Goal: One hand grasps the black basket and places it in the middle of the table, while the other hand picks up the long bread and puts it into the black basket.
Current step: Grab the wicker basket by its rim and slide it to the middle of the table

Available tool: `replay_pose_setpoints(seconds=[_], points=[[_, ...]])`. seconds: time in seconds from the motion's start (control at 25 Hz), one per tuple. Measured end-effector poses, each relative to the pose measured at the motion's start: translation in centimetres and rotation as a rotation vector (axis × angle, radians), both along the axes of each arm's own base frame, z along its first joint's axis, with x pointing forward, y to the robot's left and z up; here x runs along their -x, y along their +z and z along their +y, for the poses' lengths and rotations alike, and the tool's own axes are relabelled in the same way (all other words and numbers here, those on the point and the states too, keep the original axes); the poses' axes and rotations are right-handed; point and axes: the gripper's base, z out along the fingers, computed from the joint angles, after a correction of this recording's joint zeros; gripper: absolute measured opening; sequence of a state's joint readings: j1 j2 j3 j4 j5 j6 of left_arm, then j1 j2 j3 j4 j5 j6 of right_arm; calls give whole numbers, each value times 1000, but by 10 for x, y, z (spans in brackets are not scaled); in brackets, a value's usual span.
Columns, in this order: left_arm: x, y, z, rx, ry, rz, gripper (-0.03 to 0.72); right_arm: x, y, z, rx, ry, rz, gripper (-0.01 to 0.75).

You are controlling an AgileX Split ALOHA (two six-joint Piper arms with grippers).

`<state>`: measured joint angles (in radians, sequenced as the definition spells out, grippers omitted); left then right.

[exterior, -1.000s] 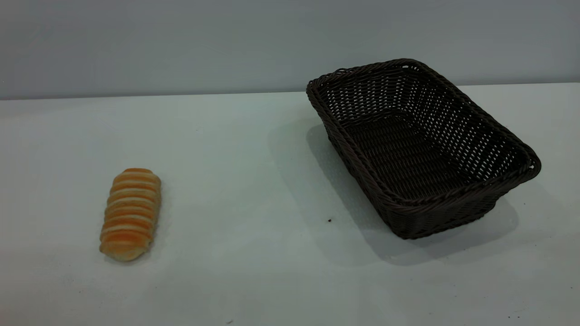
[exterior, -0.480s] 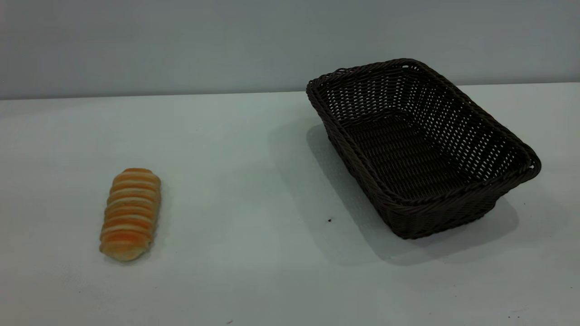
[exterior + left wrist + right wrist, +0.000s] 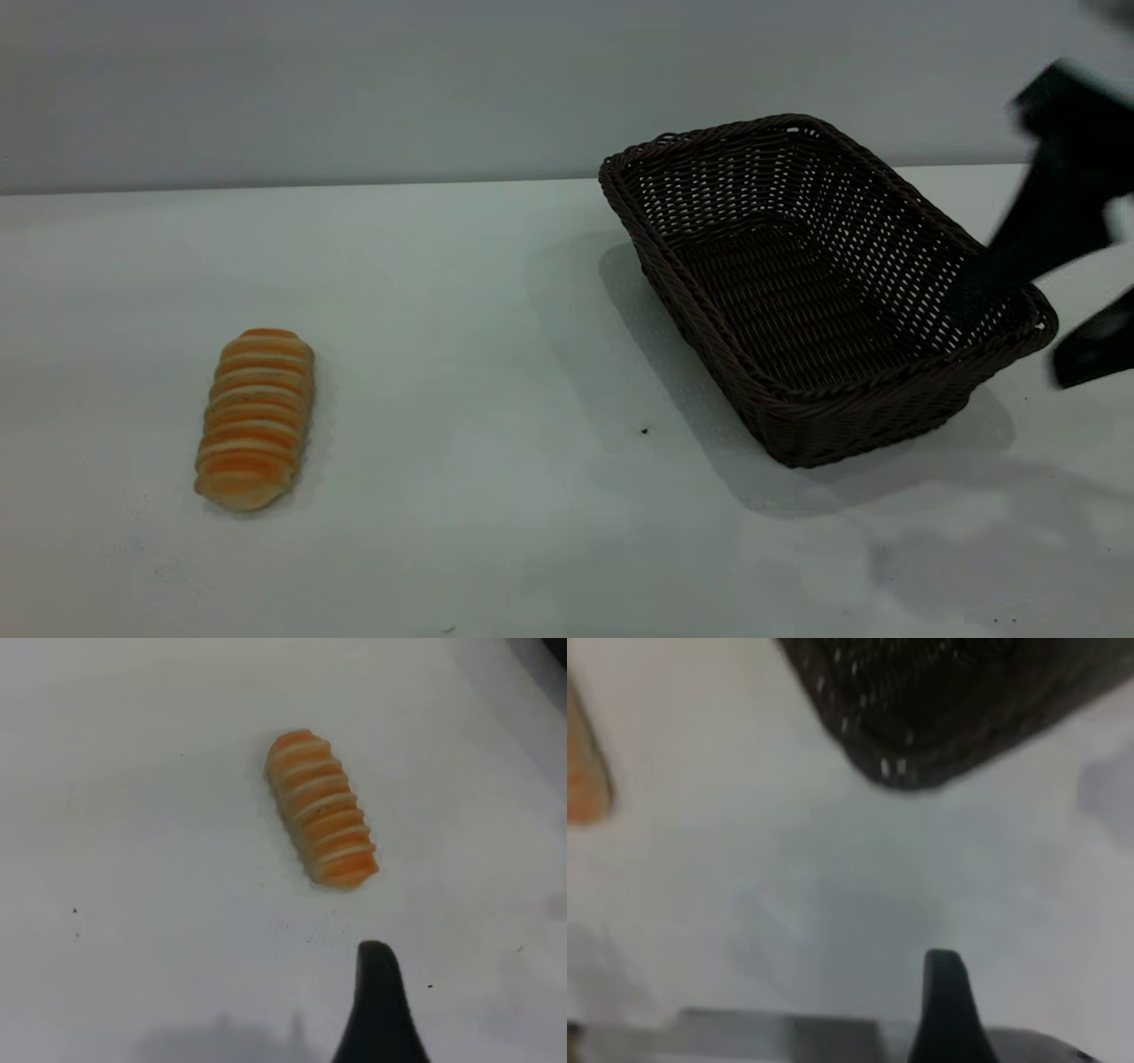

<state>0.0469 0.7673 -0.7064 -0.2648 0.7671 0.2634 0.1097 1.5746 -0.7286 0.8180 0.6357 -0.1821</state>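
Note:
The long bread lies on the table at the front left, end towards me. The black basket stands empty at the right, turned at an angle. My right gripper comes in from the right edge, open, one finger over the basket's right rim and the other outside it. The right wrist view shows one finger, the basket's corner and the bread's end. My left gripper hangs above the table near the bread; only one finger shows, and it holds nothing.
A grey wall runs behind the table's far edge. A tiny dark speck lies in front of the basket. Bare tabletop lies between the bread and the basket.
My right arm has swung into the exterior view from the right and now reaches the basket's right rim. The bread and basket have not moved.

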Motion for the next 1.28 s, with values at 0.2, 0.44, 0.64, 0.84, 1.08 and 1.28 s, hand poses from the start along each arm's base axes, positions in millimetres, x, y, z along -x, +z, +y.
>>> replay_pose_setpoints(seconds=[0.2,0.44,0.64,0.84,1.08,1.28], points=[[0,0,0,0,0,-3,563,-25,-36,4,-71,-157,79,548],[-1,1,0,-1,4,-21,563,-48,-68,7,-138,-333,120,548],[-2,2,0,-1,5,-26,563,-57,-102,2,-129,-506,193,536],[-2,2,0,-1,4,-26,563,-58,-126,-1,-149,-680,264,472],[-2,2,0,-1,3,-27,563,-61,-126,-1,-169,-724,264,195],[-2,2,0,-1,4,-30,563,-61,-126,0,-177,-731,265,96]])
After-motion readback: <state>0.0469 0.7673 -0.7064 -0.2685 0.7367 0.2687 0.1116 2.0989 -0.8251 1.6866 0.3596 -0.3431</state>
